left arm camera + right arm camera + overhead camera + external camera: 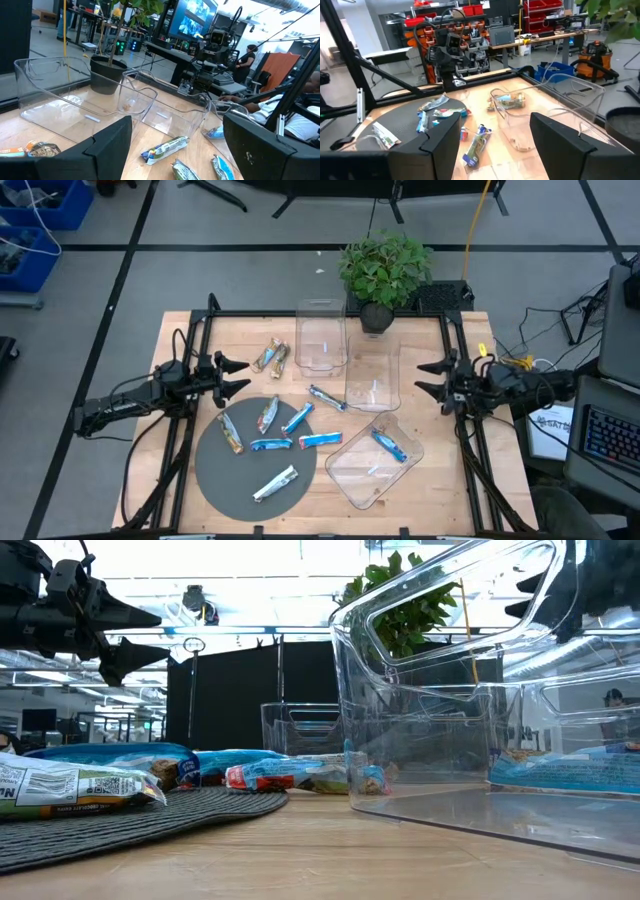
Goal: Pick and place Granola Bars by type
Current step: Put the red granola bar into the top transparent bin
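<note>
Two dark six-joint arms reaching inward from opposite desk edges, left pincer held above the desk, fingers spread and empty, right pincer likewise raised, fingers apart, empty

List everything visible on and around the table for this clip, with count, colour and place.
Foil-wrapped granola bars: six on the mat, blue, tan and silvery-white; two tan ones on the wood beside the far bin; one blue on the wood between mat and middle bin; one blue inside the near bin.
Round grey mat: one, near-left part of the table.
Clear plastic bins: three, in a diagonal row from far centre to near right; far and middle ones look empty.
Potted green plant: one, far edge of the table.
Wooden table: one, light wood.
Left gripper: fingers open, above the table's left side, holding nothing.
Right gripper: fingers open, above the right side, holding nothing.
</note>
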Controlling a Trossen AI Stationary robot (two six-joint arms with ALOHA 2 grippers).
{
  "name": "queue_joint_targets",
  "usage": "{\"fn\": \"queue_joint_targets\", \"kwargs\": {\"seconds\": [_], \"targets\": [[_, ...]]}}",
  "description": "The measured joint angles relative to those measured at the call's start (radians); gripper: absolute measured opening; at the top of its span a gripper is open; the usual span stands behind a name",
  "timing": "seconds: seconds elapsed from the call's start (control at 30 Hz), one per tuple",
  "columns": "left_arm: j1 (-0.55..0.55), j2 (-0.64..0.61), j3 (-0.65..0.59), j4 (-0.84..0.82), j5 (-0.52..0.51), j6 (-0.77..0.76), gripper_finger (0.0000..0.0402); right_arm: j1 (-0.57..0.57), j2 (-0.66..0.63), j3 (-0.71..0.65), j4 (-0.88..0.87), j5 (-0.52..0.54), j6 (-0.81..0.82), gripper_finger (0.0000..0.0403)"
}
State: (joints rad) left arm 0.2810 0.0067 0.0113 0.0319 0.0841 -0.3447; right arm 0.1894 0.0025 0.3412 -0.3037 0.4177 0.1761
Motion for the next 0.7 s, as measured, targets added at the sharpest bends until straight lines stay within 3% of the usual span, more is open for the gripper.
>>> {"fn": "queue_joint_targets", "kwargs": {"seconds": [0.33, 0.7], "targets": [[0.0, 0.0, 0.0, 0.018, 0.0, -0.016, 0.031, 0.0, 0.0, -0.088, 0.012, 0.163, 0.052, 0.0228], [0.0, 0.0, 0.0, 0.123, 0.002, -0.236, 0.031, 0.001, 0.001, -0.302, 0.364, 0.162, 0.022, 0.0228]]}}
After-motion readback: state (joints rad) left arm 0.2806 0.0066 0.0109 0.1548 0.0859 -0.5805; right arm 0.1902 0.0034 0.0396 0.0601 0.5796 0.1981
